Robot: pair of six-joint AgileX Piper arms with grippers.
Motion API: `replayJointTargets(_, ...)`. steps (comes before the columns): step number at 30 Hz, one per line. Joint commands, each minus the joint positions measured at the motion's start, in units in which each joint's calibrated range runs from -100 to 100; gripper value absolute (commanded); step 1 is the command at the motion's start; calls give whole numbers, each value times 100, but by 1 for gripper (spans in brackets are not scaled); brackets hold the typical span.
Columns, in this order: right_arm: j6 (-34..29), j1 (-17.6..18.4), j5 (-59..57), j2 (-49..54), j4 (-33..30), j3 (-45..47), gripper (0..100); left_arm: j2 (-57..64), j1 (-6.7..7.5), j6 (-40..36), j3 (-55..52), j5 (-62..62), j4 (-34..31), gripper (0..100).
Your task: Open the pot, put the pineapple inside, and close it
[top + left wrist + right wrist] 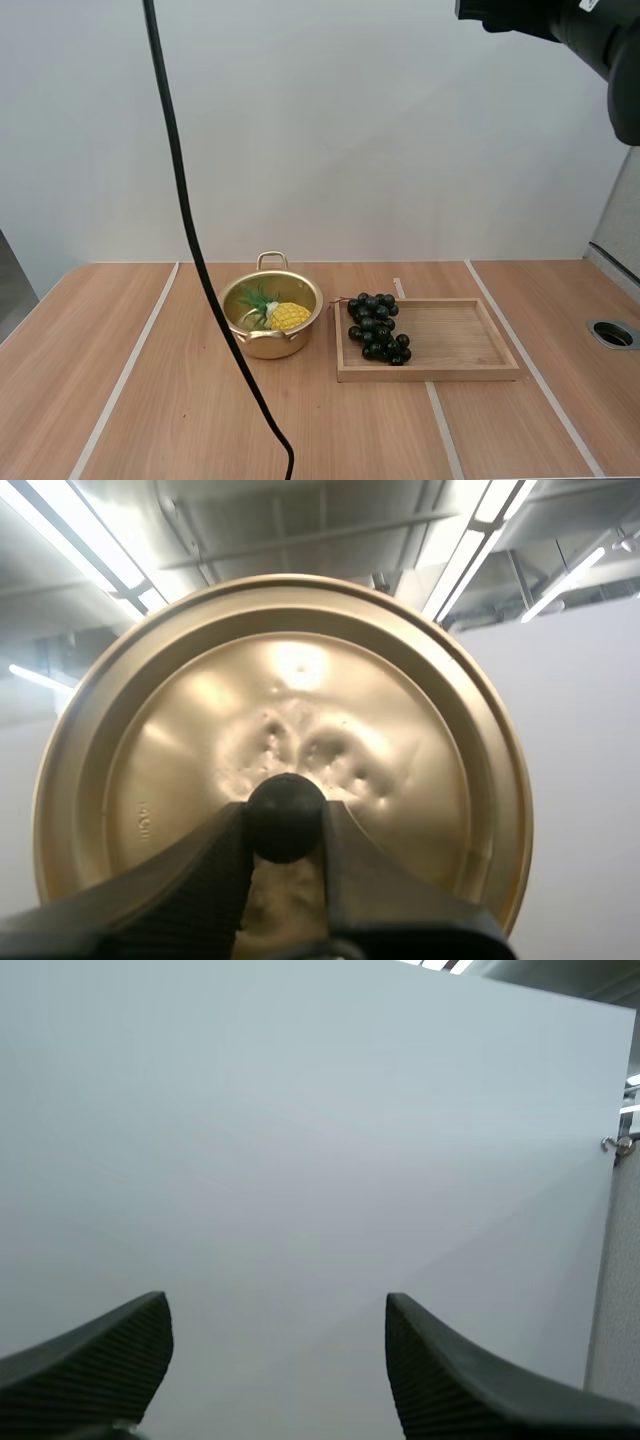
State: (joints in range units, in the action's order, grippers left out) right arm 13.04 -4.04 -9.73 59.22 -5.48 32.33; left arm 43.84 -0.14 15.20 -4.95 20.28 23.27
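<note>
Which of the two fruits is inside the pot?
The yellow pineapple, lying in the open gold pot. The dark grapes lie apart on the wooden tray.

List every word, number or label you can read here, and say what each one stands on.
On the lid, held in the left gripper: one small stamped mark near the rim, too faint to read.
On the pot, pineapple, grapes and wooden tray: no text to be seen.
</note>
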Motion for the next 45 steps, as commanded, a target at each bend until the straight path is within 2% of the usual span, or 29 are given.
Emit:
replayJointTargets(1, 0, -25, 216, 107, -46, -12, 100, -140, 10, -20, -345, 410, 88, 0)
replayJointTargets(10, 0, -38, 371, 105, -25, -12, 100, -694, 10, 151, -1000, 2336, 88, 0)
replayJointTargets(14, 0, -38, 371, 105, -25, -12, 100, -1060, 10, 151, -1015, 3495, 88, 0)
replayJointTargets(26, 0, -38, 323, 105, -13, -12, 100, -2332, 10, 251, -1015, 5818, 88, 0)
replayJointTargets(30, 0, -38, 182, 105, -4, -12, 100, -2818, 10, 526, -1015, 6557, 88, 0)
replayJointTargets(45, 0, -38, -21, 105, -4, -12, 100, -4302, 17, 656, -1015, 7511, 228, 0)
